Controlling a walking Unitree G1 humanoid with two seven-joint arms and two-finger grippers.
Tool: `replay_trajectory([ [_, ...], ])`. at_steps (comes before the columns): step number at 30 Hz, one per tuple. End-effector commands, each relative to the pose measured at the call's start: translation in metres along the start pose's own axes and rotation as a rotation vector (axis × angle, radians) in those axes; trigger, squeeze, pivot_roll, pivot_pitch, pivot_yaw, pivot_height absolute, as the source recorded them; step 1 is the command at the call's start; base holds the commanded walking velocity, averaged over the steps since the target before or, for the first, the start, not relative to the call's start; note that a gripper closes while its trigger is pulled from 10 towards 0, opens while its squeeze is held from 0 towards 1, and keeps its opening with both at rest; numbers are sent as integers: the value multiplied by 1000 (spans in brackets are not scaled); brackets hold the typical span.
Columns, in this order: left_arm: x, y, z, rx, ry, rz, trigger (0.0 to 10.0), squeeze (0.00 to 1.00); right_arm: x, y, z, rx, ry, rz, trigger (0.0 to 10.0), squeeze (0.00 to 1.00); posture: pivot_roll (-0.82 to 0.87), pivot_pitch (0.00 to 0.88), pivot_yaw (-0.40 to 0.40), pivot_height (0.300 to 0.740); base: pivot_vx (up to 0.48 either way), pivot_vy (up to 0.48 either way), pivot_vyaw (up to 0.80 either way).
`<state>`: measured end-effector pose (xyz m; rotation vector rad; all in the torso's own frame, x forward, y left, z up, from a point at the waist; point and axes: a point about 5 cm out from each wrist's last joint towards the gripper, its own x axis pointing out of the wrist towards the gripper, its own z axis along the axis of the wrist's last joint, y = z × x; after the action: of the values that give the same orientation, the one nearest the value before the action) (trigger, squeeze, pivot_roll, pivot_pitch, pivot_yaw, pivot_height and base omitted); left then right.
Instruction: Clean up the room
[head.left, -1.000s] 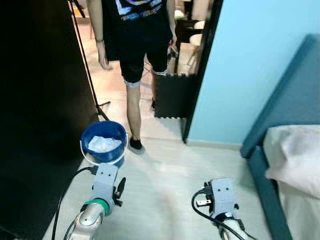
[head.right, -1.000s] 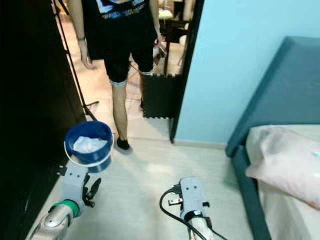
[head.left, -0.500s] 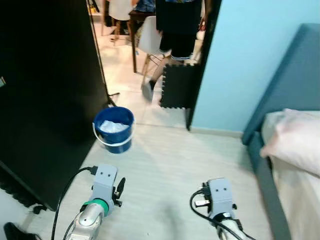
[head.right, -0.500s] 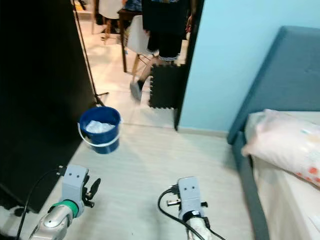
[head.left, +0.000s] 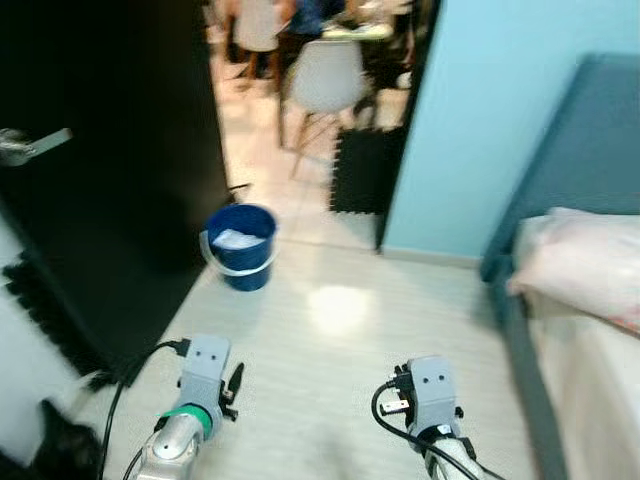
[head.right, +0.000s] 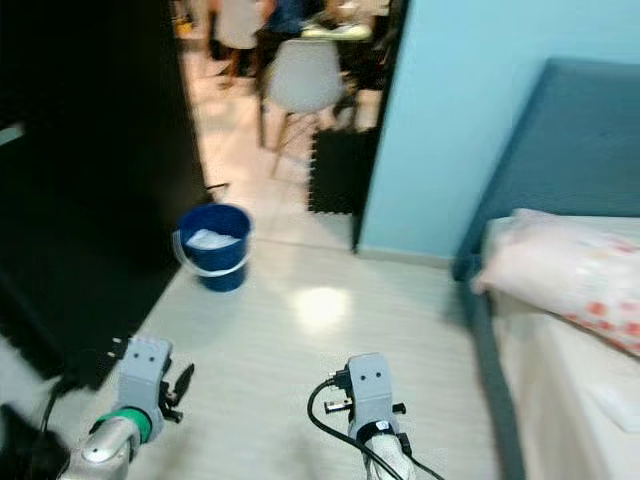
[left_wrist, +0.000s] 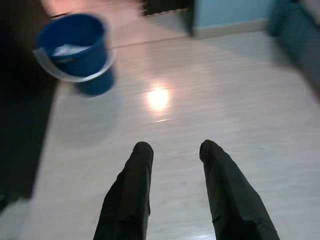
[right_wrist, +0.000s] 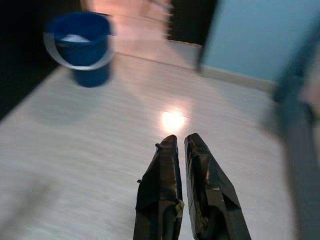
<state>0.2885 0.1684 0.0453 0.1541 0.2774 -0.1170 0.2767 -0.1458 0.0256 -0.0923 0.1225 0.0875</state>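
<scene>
door: you've got the black door (head.left: 110, 170) at 10 o'clock, swung open, silver handle (head.left: 35, 145) on it. Views are a bit blurred.
cable: black cable (head.left: 135, 365) runs from the left arm down to the floor at 8 o'clock, near a dark object (head.left: 60, 445) I can't identify.
left gripper: left gripper (left_wrist: 175, 150) held low at 7 o'clock over bare floor, fingers (left_wrist: 127, 195) spread apart, released, nothing between them.
bucket: blue bucket (head.left: 242, 245) with a white handle stands upright on the floor at 11 o'clock, just beside the door edge, well apart from both grippers. Something white (left_wrist: 67, 49) sits inside; can't tell what it is.
floor: pale plank floor (head.left: 340, 340), with a bright light reflection (head.left: 337, 305) at 12 o'clock between bucket and bed.
doorway: beyond the bucket at 12 o'clock you see a grey chair (head.left: 325, 85), a dark foam mat (head.left: 365, 170) leaning at the wall corner, and a table behind it, too blurred to detail.
right gripper: right gripper (right_wrist: 181, 142) low at 5 o'clock over the floor, fingers (right_wrist: 162, 190) pressed together, clenched on nothing.
wall: light blue wall (head.left: 480, 110) at 1 o'clock.
bed: teal bed frame (head.left: 560, 170) at 2–3 o'clock, pinkish patterned pillow (head.right: 560, 290) lying on the mattress.
</scene>
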Motion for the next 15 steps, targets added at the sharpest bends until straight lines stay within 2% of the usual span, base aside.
replay_trajectory([
  [1, 1, -2, -2, -8, 20, -1, 10000, 0, -4, -1, -8, 18, 39, -10, 10000, 0, -132, 43, 48, 739, 0, 0, -800],
  [15, 2, -5, 1, -9, 15, -19, 10000, 0, -4, -1, -8, 18, 37, -6, 10000, 0, -133, 53, 51, 739, 0, 0, -800],
])
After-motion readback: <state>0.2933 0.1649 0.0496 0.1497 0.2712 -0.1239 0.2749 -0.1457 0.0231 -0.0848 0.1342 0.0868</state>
